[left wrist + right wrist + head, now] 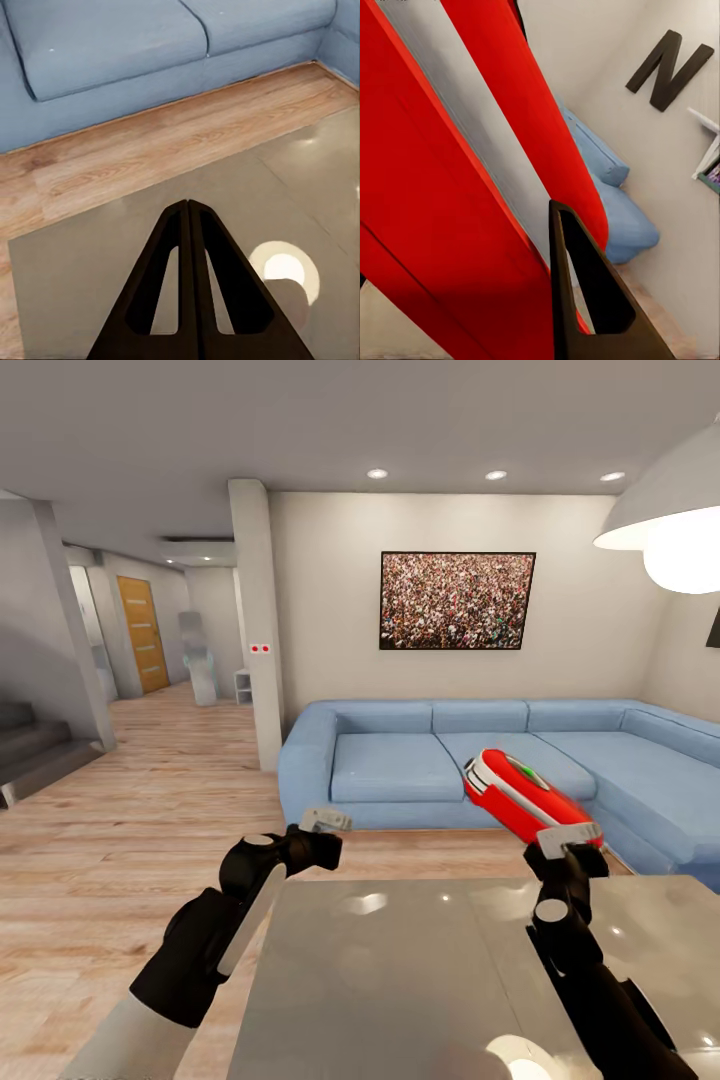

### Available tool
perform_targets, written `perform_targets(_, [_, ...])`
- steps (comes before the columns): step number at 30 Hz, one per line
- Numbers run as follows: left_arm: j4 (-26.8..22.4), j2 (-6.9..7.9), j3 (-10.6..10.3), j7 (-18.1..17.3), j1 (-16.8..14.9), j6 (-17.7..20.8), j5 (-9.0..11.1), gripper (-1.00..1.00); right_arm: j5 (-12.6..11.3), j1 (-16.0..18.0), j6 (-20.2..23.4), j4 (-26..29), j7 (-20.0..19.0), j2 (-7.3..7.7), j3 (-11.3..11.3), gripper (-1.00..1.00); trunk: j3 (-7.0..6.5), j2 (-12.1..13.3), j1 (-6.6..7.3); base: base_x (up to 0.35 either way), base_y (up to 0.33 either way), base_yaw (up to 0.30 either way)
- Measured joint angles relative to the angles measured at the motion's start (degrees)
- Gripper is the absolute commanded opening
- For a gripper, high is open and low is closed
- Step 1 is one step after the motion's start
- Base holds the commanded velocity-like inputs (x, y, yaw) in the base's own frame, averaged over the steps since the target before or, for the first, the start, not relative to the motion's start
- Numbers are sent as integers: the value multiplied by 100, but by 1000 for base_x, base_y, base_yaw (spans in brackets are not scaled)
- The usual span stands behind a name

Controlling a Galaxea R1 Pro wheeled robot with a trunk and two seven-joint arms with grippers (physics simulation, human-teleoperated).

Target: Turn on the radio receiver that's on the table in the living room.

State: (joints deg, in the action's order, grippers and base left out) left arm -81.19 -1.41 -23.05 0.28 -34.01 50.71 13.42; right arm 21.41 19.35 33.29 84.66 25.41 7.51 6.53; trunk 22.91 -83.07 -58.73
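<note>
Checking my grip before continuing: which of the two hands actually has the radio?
The right hand holds the red and white radio receiver, raised above the table. The left hand is shut and empty.

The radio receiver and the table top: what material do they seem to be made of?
The radio receiver looks like smooth glossy plastic: uniform red shell with a white band. The table top looks like polished grey glass or lacquer, since it mirrors the lamp; which one is unclear.

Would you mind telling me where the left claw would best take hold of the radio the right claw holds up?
Grip the free upper end of the radio receiver, coming from its left side: it tilts away from the right claw, which holds the lower end.
</note>
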Motion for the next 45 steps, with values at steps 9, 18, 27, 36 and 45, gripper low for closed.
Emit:
perform_targets(9, [258,140,53,-2,0,-13,1,-100,-1114,6,265,8,-186,17,-101,-100,0,0,0,0,0,0])
perform_targets(18, [432,214,66,-2,47,-17,1,-100,-1942,5,708,135,-279,19,-112,-100,0,0,0,0,0,0])
perform_targets(27, [878,212,383,-2,61,-538,9,-100,-2336,14,1218,412,-538,31,-117,-100,0,0,0,0,0,0])
perform_targets(36, [1023,219,398,-2,86,-598,5,-100,-2756,57,1691,464,-893,29,-428,-100,0,0,0,0,0,0])
perform_targets(45, [1215,310,398,-2,168,-715,3,-100,-3362,133,2040,467,-969,40,-569,-100,0,0,0,0,0,0])
